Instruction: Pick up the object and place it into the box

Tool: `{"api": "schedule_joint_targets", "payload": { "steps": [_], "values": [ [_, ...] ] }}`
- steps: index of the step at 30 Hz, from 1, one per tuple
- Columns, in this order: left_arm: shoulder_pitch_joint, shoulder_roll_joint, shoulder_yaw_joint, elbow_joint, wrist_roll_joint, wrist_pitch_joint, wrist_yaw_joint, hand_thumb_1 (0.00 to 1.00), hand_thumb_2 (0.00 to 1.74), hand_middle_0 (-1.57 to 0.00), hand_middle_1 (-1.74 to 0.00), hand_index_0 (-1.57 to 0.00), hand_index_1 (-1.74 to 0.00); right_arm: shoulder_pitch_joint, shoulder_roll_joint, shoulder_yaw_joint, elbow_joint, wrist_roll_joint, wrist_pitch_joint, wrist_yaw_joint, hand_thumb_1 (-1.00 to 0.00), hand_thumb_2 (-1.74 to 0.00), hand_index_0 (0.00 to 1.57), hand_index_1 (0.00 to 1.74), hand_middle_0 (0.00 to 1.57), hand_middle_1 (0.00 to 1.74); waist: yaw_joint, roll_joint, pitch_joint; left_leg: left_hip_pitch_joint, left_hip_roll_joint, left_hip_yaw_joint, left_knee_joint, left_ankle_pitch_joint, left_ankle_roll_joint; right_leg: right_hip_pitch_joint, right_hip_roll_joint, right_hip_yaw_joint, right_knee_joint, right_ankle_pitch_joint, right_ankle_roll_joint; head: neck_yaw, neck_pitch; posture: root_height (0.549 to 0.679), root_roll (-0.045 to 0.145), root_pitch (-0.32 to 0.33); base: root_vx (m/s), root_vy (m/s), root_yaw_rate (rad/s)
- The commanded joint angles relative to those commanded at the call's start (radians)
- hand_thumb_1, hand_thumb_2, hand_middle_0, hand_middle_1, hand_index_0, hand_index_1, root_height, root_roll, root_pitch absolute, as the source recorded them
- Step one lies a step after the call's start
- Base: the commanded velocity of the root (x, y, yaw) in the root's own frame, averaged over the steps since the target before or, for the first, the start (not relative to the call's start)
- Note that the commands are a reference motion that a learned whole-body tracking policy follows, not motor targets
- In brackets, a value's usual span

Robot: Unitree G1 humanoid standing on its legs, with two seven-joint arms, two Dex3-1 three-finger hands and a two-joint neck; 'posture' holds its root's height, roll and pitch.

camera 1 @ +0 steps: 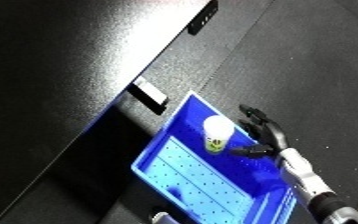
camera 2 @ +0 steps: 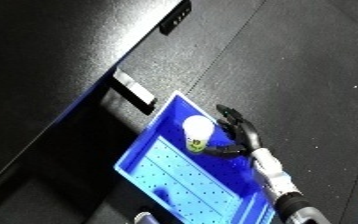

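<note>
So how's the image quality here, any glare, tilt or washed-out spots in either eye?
Left eye view: the whole scene is tilted, and the white object in the blue bin is blown out. Right eye view: same tilt, glare streaks the dark table, and the right hand reads as a near-black silhouette.

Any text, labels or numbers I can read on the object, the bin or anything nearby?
None can be read.
Object: white, with a yellow-green patch at its lower end; any print there is too blurred to read.
Bin: plain blue with a dotted floor, no lettering visible.
Right hand: black, no markings visible.
</note>
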State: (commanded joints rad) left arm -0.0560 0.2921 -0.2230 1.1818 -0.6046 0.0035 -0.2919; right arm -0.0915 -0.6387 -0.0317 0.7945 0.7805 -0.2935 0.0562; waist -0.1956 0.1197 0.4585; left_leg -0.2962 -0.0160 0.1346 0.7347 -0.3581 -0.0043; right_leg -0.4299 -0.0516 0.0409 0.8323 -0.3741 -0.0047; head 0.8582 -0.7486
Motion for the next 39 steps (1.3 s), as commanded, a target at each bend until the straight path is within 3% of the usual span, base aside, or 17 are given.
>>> {"api": "schedule_joint_targets", "payload": {
  "steps": [4,9,14,17,21,24,27,33,36,39],
  "values": [
    [0.002,0.000,0.003,0.001,-0.011,0.001,0.003,0.00,0.00,0.00,0.00,0.00,0.00,-0.003,0.016,0.006,0.005,-0.002,0.022,-0.014,0.00,0.00,0.00,0.00,0.00,0.00,0.009,-0.008,-0.002,-0.008,0.001,-0.005,0.010,0.004,-0.0011,-0.001,0.0017,-0.007,0.008,-0.004,-0.0014,-0.053,-0.008,0.629,0.089,-0.038,0.016,-0.008,0.042],
    [-0.002,0.007,0.011,-0.002,-0.002,0.006,0.014,0.00,0.00,0.00,0.00,0.00,0.00,0.001,0.046,0.024,0.009,0.018,0.036,0.028,0.00,0.00,0.00,0.00,0.00,0.00,0.028,-0.029,-0.005,-0.023,0.003,-0.016,0.017,-0.003,0.0035,-0.003,0.0033,-0.018,0.013,-0.002,0.0017,-0.095,-0.007,0.629,0.085,-0.037,0.000,-0.052,0.081],
    [-0.009,0.018,0.008,-0.005,0.001,0.008,0.025,0.00,0.00,0.00,0.00,0.00,0.00,-0.010,0.067,0.068,-0.013,-0.019,0.047,0.060,0.00,0.00,0.00,0.00,0.00,0.00,0.049,-0.050,-0.002,-0.045,0.006,-0.029,0.031,-0.004,0.0036,-0.004,0.0025,-0.031,0.016,0.001,0.0050,-0.174,-0.003,0.628,0.080,-0.037,-0.007,-0.062,0.090],
    [-0.010,0.025,0.007,-0.009,0.000,0.009,0.031,0.00,0.00,0.00,0.00,0.00,0.00,-0.019,0.081,0.116,-0.047,-0.066,0.094,0.095,0.00,0.00,0.00,0.00,0.00,0.00,0.065,-0.059,-0.005,-0.054,0.007,-0.040,0.033,0.001,0.0013,-0.003,0.0006,-0.038,0.017,-0.001,0.0061,-0.266,0.015,0.628,0.077,-0.038,0.008,-0.053,0.100],
    [-0.020,0.039,0.014,-0.010,-0.015,0.015,0.047,0.00,0.00,0.00,0.00,0.00,0.00,-0.036,0.102,0.182,-0.052,-0.109,0.163,0.138,0.00,0.00,0.00,0.00,0.00,0.00,0.093,-0.076,-0.015,-0.066,0.006,-0.058,0.027,-0.001,0.0036,-0.001,-0.0043,-0.052,0.023,-0.008,0.0079,-0.378,0.021,0.627,0.072,-0.038,0.010,-0.071,0.156],
    [-0.035,0.048,0.016,-0.011,0.000,0.020,0.059,0.00,0.00,0.00,0.00,0.00,0.00,-0.054,0.114,0.216,-0.026,-0.123,0.200,0.156,0.00,0.00,0.00,0.00,0.00,0.00,0.118,-0.087,-0.025,-0.077,0.006,-0.073,0.034,-0.002,0.0046,0.001,-0.0116,-0.066,0.029,-0.010,0.0128,-0.485,0.027,0.626,0.067,-0.040,0.011,-0.097,0.250],
    [-0.055,0.057,0.013,-0.010,0.008,0.028,0.062,0.00,0.00,0.00,0.00,0.00,0.00,-0.082,0.124,0.242,0.024,-0.147,0.246,0.170,0.00,0.00,0.00,0.00,0.00,0.00,0.143,-0.094,-0.030,-0.080,0.006,-0.088,0.035,0.006,0.0043,0.009,-0.0223,-0.082,0.032,-0.010,0.0179,-0.586,0.036,0.626,0.061,-0.045,0.012,-0.087,0.270],
    [-0.099,0.063,0.012,0.010,0.034,0.073,0.080,0.00,0.00,0.00,0.00,0.00,0.00,-0.159,0.154,0.328,0.211,-0.357,0.330,0.147,0.00,0.00,0.00,0.00,0.00,0.00,0.199,-0.101,-0.036,-0.079,0.003,-0.118,0.029,0.035,0.0002,0.037,-0.0521,-0.118,0.032,-0.006,0.0282,-0.833,0.063,0.627,0.054,-0.065,0.035,-0.090,0.300],
    [-0.120,0.071,0.009,0.028,0.064,0.075,0.074,0.00,0.00,0.00,0.00,0.00,0.00,-0.190,0.168,0.344,0.268,-0.354,0.356,0.151,0.00,0.00,0.00,0.00,0.00,0.00,0.224,-0.100,-0.037,-0.081,-0.003,-0.130,0.029,0.048,-0.0019,0.047,-0.0644,-0.137,0.044,-0.009,0.0294,-0.958,0.054,0.626,0.054,-0.077,0.045,-0.059,0.298],
    [-0.129,0.077,0.001,0.035,0.085,0.062,0.078,0.00,0.00,0.00,0.00,0.00,0.00,-0.194,0.186,0.349,0.277,-0.322,0.369,0.132,0.00,0.00,0.00,0.00,0.00,0.00,0.244,-0.097,-0.033,-0.083,-0.011,-0.140,0.036,0.053,-0.0004,0.054,-0.0754,-0.153,0.062,-0.015,0.0331,-1.075,0.048,0.624,0.055,-0.087,0.044,-0.042,0.304]
  ]
}}
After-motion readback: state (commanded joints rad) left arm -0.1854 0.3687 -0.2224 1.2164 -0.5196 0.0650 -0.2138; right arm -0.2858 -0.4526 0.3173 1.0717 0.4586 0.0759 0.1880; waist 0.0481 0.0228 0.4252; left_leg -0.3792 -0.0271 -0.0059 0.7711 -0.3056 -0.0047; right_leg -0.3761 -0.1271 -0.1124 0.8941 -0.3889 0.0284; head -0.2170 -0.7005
